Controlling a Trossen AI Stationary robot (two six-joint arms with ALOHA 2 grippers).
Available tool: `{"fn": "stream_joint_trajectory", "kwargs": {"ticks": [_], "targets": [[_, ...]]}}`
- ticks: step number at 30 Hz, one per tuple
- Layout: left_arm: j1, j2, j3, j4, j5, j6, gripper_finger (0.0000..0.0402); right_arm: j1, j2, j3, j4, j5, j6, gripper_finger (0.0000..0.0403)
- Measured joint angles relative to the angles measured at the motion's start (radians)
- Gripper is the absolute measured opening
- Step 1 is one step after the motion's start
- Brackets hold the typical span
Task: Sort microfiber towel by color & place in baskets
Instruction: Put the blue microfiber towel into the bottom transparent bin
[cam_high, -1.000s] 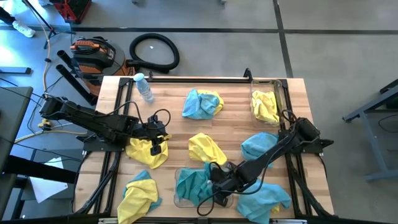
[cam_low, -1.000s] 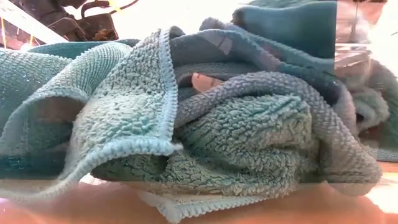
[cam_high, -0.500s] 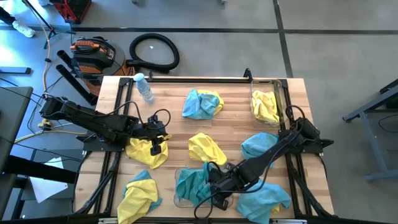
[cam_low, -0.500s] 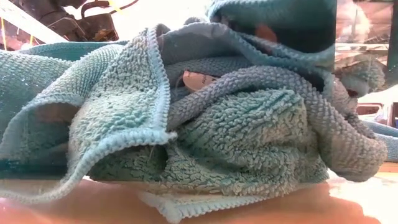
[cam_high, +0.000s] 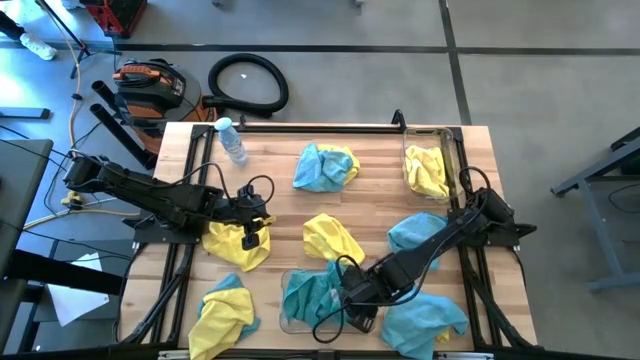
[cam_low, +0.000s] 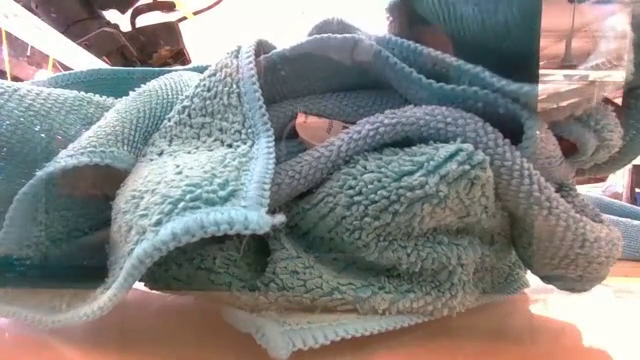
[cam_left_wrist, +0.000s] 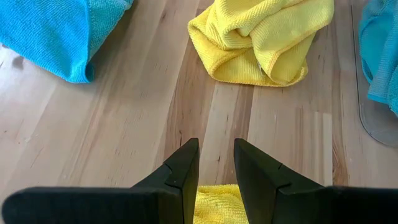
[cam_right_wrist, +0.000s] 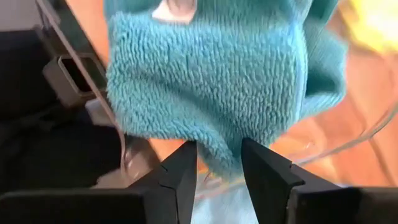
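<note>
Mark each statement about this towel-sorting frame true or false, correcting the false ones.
1. The near basket holds teal towels. True.
2. The far basket holds a teal towel. False: it holds a yellow towel.
3. The right gripper is at the near basket, fingers apart. True.
4. The left gripper grips a towel. False: its fingers are open above a yellow cloth.
5. The water bottle stands in a basket. False: it is on the table.

No readable text, brand or no. anywhere. Teal towel (cam_right_wrist: 205, 81) has a small white sewn tag (cam_right_wrist: 176, 9), print too blurry to read; same tag (cam_low: 322, 128) in low view, also illegible.
</note>
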Motion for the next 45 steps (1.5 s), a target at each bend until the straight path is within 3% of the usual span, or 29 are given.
{"fn": "stream_joint_trajectory", "kwargs": {"ticks": [9, 15, 19, 23, 31, 37, 45], "targets": [[0.0, 0.0, 0.0, 0.0, 0.0, 0.0, 0.0087, -0.028, -0.006, 0.041, -0.101, -0.019, -0.017, 0.0107], [0.0, 0.0, 0.0, 0.0, 0.0, 0.0, 0.0087, -0.026, -0.009, 0.151, -0.106, 0.169, -0.092, 0.0089], [0.0, 0.0, 0.0, 0.0, 0.0, 0.0, 0.0087, -0.028, -0.003, 0.162, -0.008, 0.28, -0.2, 0.008], [0.0, 0.0, 0.0, 0.0, 0.0, 0.0, 0.0087, -0.031, 0.054, 0.162, 0.059, 0.223, -0.312, 0.0066], [0.0, 0.0, 0.0, 0.0, 0.0, 0.0, 0.0087, -0.033, 0.2, 0.161, 0.02, 0.115, -0.337, 0.0004], [0.0, 0.0, 0.0, 0.0, 0.0, 0.0, 0.0087, -0.036, 0.291, 0.163, 0.015, 0.076, -0.361, 0.0008], [0.0, 0.0, 0.0, 0.0, 0.0, 0.0, 0.0087, -0.038, 0.293, 0.162, -0.014, 0.059, -0.335, 0.0004]]}}
